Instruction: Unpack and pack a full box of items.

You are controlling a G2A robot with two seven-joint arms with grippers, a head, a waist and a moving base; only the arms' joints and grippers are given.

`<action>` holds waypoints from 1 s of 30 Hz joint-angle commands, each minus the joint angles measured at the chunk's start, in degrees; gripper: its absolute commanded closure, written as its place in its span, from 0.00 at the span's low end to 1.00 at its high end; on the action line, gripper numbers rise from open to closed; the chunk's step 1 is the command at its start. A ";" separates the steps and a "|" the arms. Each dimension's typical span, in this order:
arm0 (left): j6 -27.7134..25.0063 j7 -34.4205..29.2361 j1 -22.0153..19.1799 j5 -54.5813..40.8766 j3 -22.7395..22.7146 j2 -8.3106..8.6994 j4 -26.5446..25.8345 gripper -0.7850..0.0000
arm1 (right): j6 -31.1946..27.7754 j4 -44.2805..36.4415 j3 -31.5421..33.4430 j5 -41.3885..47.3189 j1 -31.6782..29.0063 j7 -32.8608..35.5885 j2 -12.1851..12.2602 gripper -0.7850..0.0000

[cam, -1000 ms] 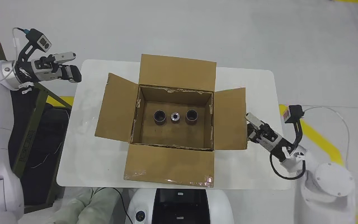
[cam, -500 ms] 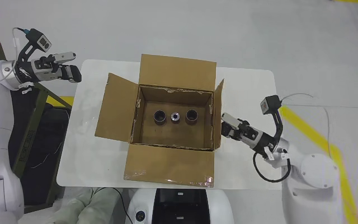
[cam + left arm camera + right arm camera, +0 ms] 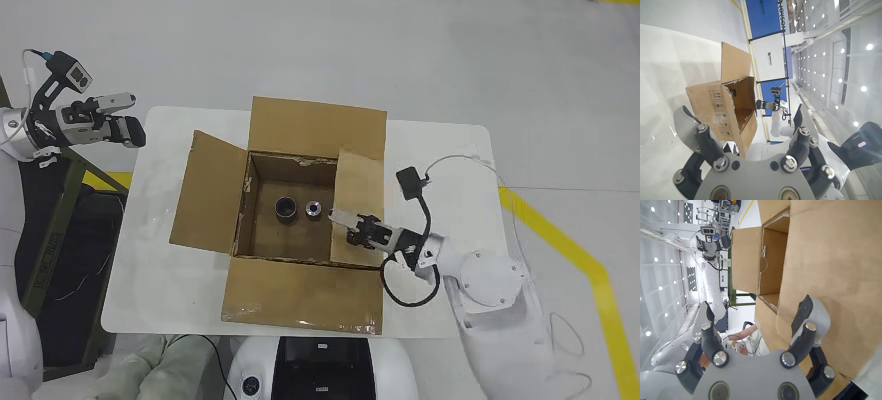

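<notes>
The open cardboard box (image 3: 300,292) stands mid-table with its back, left and front flaps spread out. Its right flap (image 3: 358,205) is folded over the opening, and my right gripper (image 3: 350,222) is open on top of it. In the right wrist view one finger (image 3: 804,311) lies against that flap (image 3: 829,266). A dark cylinder and a smaller silver one sit on the box floor; the flap hides whatever lies under it. My left gripper (image 3: 122,120) is open and empty beyond the table's far-left corner, and its wrist view shows the box (image 3: 719,106) from a distance.
The white table (image 3: 150,285) has bare room left and right of the box. A dark green frame (image 3: 65,210) stands off the table's left edge. A yellow line (image 3: 560,235) runs along the floor at the right.
My right arm has swung left from the table's right edge, lifting the right flap and folding it over the opening; the third cylinder is now covered. The left arm has kept still.
</notes>
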 commanded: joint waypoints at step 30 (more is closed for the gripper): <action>0.00 0.00 0.00 0.00 0.00 0.00 0.00 0.00 | -0.16 -11.49 11.52 5.50 -9.39 -8.16 2.85 0.00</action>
